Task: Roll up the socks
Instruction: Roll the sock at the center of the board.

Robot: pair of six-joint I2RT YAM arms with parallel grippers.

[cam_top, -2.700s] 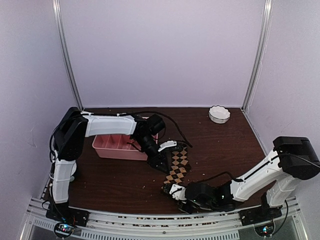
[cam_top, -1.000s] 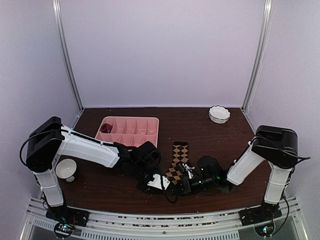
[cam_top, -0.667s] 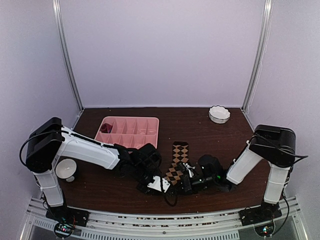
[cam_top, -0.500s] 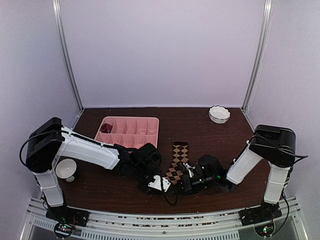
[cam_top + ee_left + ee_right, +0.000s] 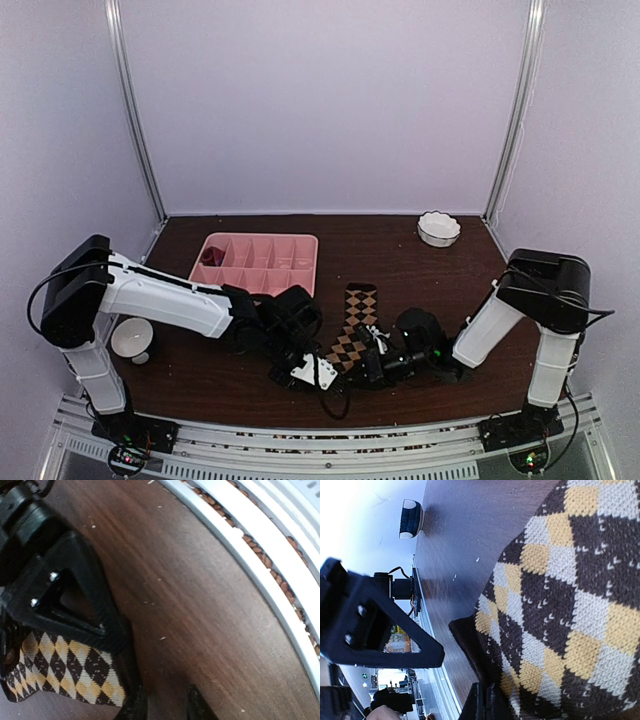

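Observation:
The brown-and-tan checkered sock (image 5: 356, 322) lies flat on the dark table, its length running away from me. Both grippers are at its near end. My right gripper (image 5: 366, 366) is shut on the sock's dark near edge; in the right wrist view its fingers (image 5: 489, 704) pinch the fabric (image 5: 560, 605). My left gripper (image 5: 311, 372) is just to the left. In the left wrist view it (image 5: 165, 707) is open over bare table, one finger against the sock's dark edge (image 5: 65, 672). A dark magenta lump (image 5: 212, 255) sits in the tray; I cannot tell whether it is the pink sock.
The pink divided tray (image 5: 262, 283) stands behind and to the left of the sock. A white scalloped bowl (image 5: 438, 228) is at the back right. A small white cup (image 5: 132, 338) is at the left by the left arm's base. The metal rail (image 5: 260, 570) runs along the near edge.
The left gripper has come from the sock's far end down to its near end. In the last second the left gripper has shifted slightly left and nearer. The right gripper stays on the sock.

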